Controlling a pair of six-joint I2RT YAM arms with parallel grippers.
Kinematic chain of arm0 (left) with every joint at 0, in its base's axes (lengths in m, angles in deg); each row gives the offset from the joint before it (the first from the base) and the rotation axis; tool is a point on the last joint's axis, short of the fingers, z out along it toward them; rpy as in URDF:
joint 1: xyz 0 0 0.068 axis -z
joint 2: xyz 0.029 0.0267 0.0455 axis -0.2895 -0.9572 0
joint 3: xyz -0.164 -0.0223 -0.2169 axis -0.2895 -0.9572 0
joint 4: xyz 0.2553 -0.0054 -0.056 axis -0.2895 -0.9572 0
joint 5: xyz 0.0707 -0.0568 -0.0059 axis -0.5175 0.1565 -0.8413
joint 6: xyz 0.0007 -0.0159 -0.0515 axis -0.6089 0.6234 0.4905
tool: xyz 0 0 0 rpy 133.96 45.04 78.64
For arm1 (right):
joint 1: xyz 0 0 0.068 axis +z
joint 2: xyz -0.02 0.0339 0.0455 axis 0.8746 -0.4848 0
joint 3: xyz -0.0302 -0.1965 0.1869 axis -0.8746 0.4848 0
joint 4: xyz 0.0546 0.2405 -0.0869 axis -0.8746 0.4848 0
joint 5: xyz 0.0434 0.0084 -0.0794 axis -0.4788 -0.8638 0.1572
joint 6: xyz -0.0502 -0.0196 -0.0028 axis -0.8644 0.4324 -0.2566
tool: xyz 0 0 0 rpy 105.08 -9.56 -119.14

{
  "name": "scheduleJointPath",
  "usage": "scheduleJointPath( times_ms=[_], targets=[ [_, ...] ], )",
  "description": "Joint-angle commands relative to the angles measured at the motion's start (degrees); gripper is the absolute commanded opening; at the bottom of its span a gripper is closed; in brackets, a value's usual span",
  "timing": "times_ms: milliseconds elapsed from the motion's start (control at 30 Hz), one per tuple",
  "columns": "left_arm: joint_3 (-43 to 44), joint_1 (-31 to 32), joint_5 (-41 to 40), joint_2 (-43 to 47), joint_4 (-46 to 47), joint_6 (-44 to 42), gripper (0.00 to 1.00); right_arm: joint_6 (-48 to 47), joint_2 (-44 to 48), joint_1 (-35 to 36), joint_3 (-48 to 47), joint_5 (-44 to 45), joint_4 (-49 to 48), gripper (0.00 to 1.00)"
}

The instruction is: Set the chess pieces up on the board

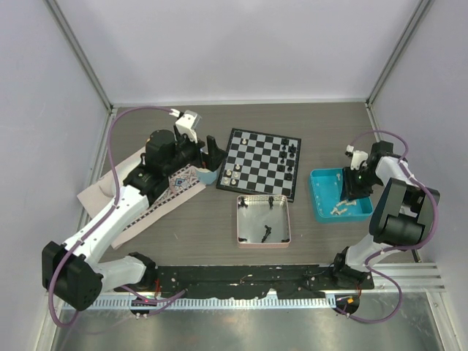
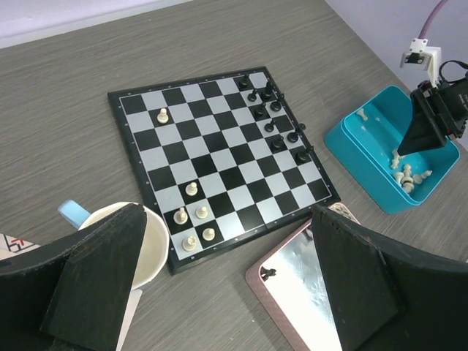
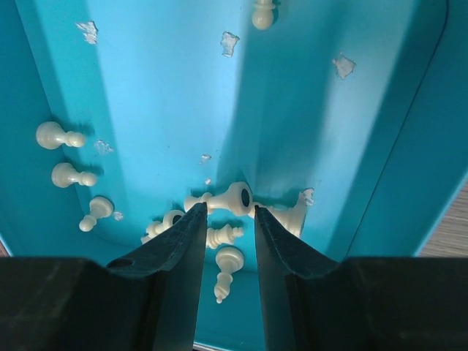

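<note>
Between pale walls (image 1: 234, 51), seemingly wooden table (image 1: 190, 227)

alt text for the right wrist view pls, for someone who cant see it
The right hand hangs inside the blue tray, its two black fingers a narrow gap apart over a cluster of off-white chess pieces lying on their sides. Three more pieces lie near the left wall and one at the top edge.

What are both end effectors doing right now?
Left end effector: open, empty.
Right end effector: partly open around a white chess piece in the blue tray.
</note>
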Motion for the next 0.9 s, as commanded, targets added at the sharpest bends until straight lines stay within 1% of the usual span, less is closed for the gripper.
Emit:
scheduleJointPath(
  times_ms=[0,167,267,400,467,533,633,733,867],
  targets=[
    [0.1,0.0,2.1,0.1,4.1,0.2,1.0,-0.3,-0.2,0.0,0.4,1.0,-0.7,0.38],
    [0.0,0.0,3.2,-0.2,4.1,1.0,1.0,0.1,-1.2,0.0,1.4,1.3,-2.3,0.38],
    [0.0,0.1,3.9,-0.3,4.1,1.4,1.0,0.1,-2.1,0.0,1.5,1.0,-2.7,0.35],
    [-0.1,0.0,4.2,-0.3,4.1,2.0,1.0,0.1,-2.6,0.0,1.5,0.7,-3.0,0.25],
    [-0.3,0.0,4.7,-0.4,4.5,2.7,1.0,0.1,-2.6,0.0,1.5,0.4,-3.1,0.17],
    [-0.3,0.0,6.3,-0.7,5.0,3.0,1.0,0.3,-2.7,0.0,1.5,0.1,-3.1,0.1],
    [0.0,0.0,9.7,-1.7,6.2,4.3,1.0,0.6,-2.2,0.0,1.5,-0.9,-3.1,0.05],
    [0.3,0.1,14.9,-3.7,8.6,7.0,1.0,1.2,-0.7,0.0,1.1,-2.0,-3.1,0.03],
    [2.2,0.5,19.7,-7.4,9.4,10.2,1.0,2.1,1.0,0.0,0.4,-4.0,-2.8,0.02]
  ],
)
